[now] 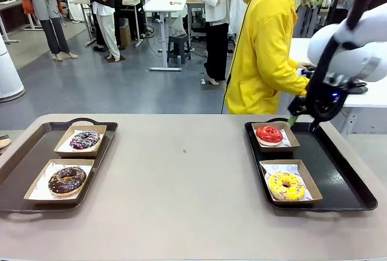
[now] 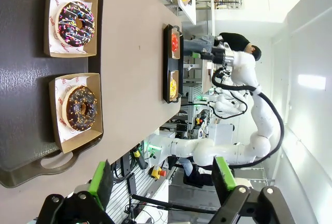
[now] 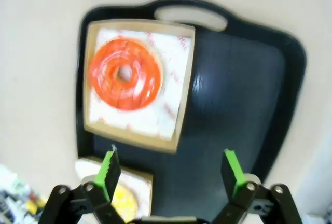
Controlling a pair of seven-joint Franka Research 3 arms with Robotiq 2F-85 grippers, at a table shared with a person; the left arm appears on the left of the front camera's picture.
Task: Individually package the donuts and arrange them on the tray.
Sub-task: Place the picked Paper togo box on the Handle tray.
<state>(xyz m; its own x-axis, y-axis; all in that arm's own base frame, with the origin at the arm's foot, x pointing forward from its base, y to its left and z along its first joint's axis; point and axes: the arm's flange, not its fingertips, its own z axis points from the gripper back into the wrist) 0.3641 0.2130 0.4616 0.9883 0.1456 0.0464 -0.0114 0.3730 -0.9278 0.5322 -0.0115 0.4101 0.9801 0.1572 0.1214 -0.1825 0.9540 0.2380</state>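
Choc donut [image 1: 67, 180] boxed near edge; both grippers wide open, empty.

Four boxed donuts [image 1: 269, 134] on trays [image 1: 341, 176]

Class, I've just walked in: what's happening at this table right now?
Four donuts sit in small paper-lined cardboard boxes on two black trays. The left tray holds the purple sprinkled donut and the chocolate donut; the right tray holds the red donut and the yellow donut. The right gripper hovers open above the red donut's box, holding nothing. The left gripper is open and empty too. A person in a yellow hoodie stands behind the table.
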